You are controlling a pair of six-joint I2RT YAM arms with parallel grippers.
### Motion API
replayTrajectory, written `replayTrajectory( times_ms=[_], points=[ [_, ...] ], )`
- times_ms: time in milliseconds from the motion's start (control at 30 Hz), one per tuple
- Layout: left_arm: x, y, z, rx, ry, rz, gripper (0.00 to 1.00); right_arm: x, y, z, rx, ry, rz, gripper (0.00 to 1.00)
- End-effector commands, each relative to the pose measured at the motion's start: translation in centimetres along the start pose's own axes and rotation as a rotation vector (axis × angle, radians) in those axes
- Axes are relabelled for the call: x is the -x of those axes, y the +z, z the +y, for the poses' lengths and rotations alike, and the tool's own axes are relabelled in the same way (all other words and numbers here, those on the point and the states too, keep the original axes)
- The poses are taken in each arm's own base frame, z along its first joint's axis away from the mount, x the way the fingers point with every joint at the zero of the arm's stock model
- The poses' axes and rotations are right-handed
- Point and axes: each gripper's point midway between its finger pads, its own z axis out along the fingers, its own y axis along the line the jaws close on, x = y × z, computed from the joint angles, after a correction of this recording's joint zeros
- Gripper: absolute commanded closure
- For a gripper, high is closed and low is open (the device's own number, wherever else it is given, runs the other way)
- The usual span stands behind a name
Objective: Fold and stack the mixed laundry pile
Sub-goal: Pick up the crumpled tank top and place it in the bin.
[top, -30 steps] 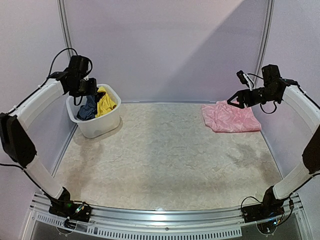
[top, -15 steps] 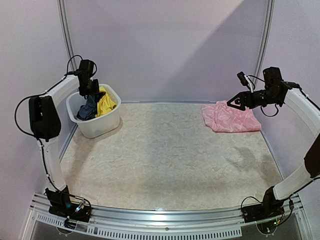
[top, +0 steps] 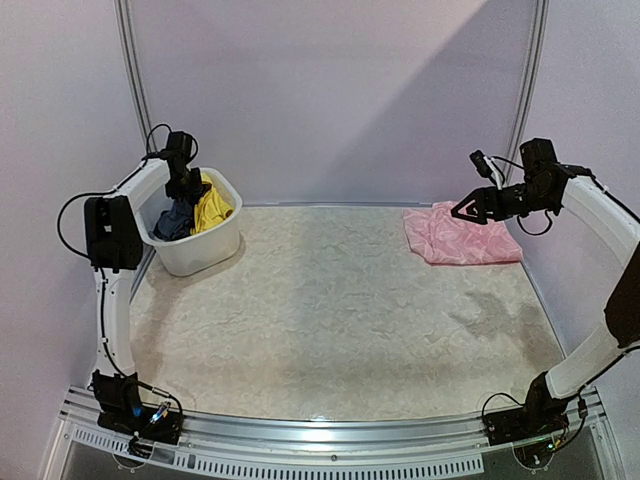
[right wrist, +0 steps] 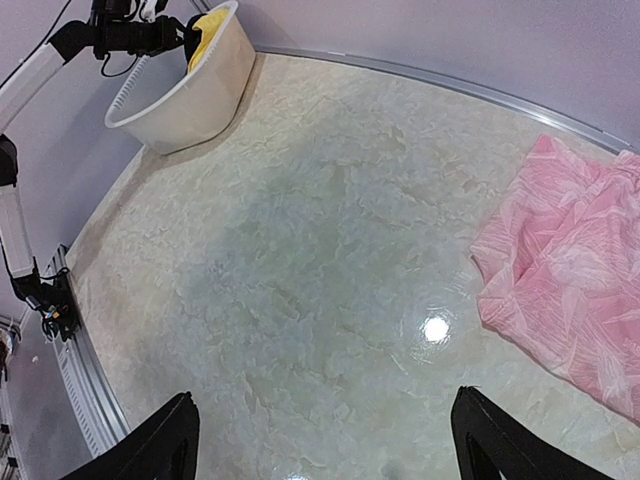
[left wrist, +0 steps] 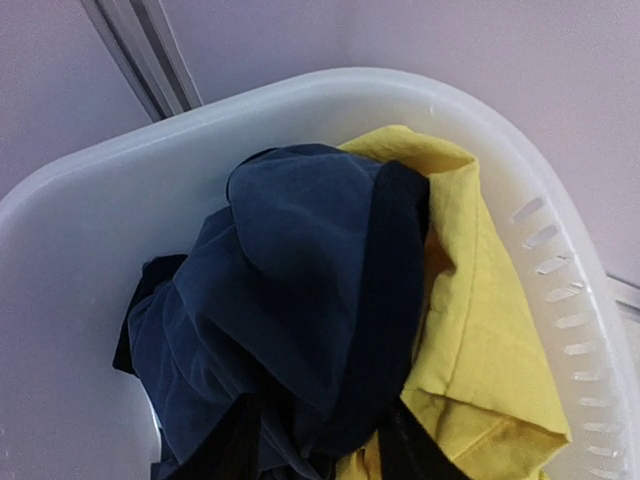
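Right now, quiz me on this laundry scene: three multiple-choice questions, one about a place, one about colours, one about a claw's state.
1. On the table, the pink garment lies:
A. near left
B. far right
C. centre

2. The white tub holds garments coloured:
A. red and green
B. navy and yellow
C. only white

3. The right claw is:
A. shut on cloth
B. shut, empty
C. open, empty

Answers:
1 B: the top view shows it by the far right edge.
2 B: the left wrist view shows the navy piece beside the yellow piece.
3 C: the right wrist view shows it spread wide, gripping nothing.
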Motion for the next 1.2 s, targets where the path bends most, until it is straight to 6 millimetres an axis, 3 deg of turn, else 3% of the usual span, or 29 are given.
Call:
replayTrajectory(
  times_ms=[0, 167, 233, 300, 400, 467, 633, 767, 967, 1167],
  points=[
    [0.0, 1.7, 0.6, -0.013, 0.0, 0.014, 0.67, 0.4, 0.2, 0.0, 0.014, 0.019, 0.007, 0.12],
    [1.7, 0.7, 0.5, -0.029, -0.001, -0.033, 0.97, 0.2, 0.4, -0.2, 0.012, 0.021, 0.012, 0.12],
    [2.9, -0.9, 1.0, -0.019, -0.002, -0.06, 1.0, 0.2, 0.4, -0.2, 0.015, 0.024, 0.012, 0.12],
    [5.0, -3.8, 1.6, -0.017, -0.008, -0.116, 1.0, 0.2, 0.3, -0.1, 0.016, 0.021, 0.011, 0.12],
    [9.0, -9.8, 2.6, -0.032, -0.03, -0.244, 1.0, 0.2, 0.3, 0.1, 0.022, 0.019, 0.01, 0.12],
    [12.2, -15.5, 2.9, -0.075, -0.049, -0.349, 1.0, 0.3, 0.3, 0.2, 0.031, 0.018, 0.006, 0.13],
    [15.9, -26.6, 1.6, -0.222, -0.051, -0.525, 1.0, 0.5, 0.2, 0.6, 0.054, 0.012, -0.008, 0.13],
    [16.9, -34.4, -1.0, -0.43, -0.045, -0.632, 1.0, 0.6, 0.2, 0.9, 0.067, 0.009, -0.016, 0.14],
    [16.2, -44.4, -5.0, -0.774, -0.047, -0.714, 1.0, 1.0, -0.2, 1.6, 0.086, -0.005, -0.032, 0.14],
    [14.8, -52.4, -7.2, -1.064, -0.056, -0.748, 1.0, 0.8, -0.4, 2.0, 0.103, -0.01, -0.038, 0.14]
  ],
)
